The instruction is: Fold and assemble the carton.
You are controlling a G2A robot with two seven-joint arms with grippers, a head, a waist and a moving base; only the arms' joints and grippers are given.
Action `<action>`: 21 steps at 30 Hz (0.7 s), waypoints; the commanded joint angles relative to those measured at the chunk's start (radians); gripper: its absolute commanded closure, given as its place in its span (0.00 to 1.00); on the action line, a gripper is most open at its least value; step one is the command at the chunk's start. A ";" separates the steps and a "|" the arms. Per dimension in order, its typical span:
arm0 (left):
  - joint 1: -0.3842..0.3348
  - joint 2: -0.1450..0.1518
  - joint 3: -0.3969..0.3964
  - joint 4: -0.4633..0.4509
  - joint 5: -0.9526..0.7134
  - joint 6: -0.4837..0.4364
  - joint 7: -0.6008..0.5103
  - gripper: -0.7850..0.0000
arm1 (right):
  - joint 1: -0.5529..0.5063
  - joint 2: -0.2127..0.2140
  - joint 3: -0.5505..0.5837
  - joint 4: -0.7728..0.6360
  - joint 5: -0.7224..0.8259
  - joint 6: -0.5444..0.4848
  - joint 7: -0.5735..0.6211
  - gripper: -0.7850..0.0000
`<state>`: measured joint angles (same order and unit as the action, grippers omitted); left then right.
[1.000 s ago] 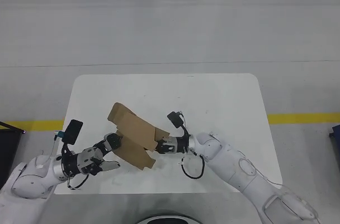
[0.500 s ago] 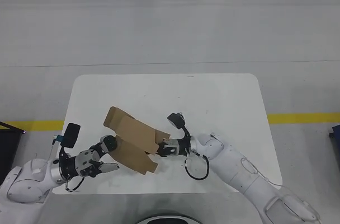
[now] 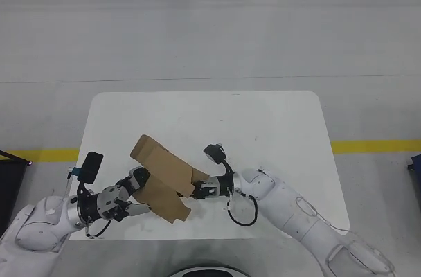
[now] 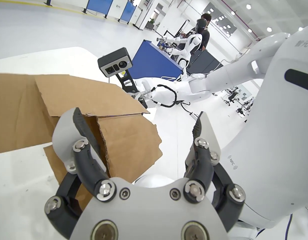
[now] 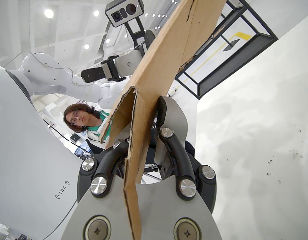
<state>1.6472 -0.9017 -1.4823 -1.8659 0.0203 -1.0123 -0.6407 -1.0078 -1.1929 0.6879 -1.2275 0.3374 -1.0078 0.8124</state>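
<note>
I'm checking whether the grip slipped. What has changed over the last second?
The carton, with the right gripper staying shut on its end, shifted slightly toward the near edge of the table. The left gripper backed off a little, then came back to the carton's other end, open and gripping nothing. Nothing was let go; the table is unchanged.
</note>
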 commanded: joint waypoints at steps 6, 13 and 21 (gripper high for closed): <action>-0.009 0.016 0.009 -0.030 -0.119 0.000 -0.109 0.14 | 0.019 0.001 -0.028 0.015 0.027 0.012 0.012 1.00; -0.018 0.021 0.003 -0.022 -0.174 0.000 -0.167 0.58 | 0.032 0.005 -0.051 0.017 0.056 0.019 0.019 1.00; -0.031 0.024 0.023 0.003 -0.111 0.000 -0.167 0.58 | 0.046 0.011 -0.072 0.020 0.068 0.023 0.023 1.00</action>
<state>1.6185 -0.8783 -1.4655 -1.8635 -0.0979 -1.0123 -0.8077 -0.9631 -1.1827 0.6175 -1.2084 0.4053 -0.9844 0.8356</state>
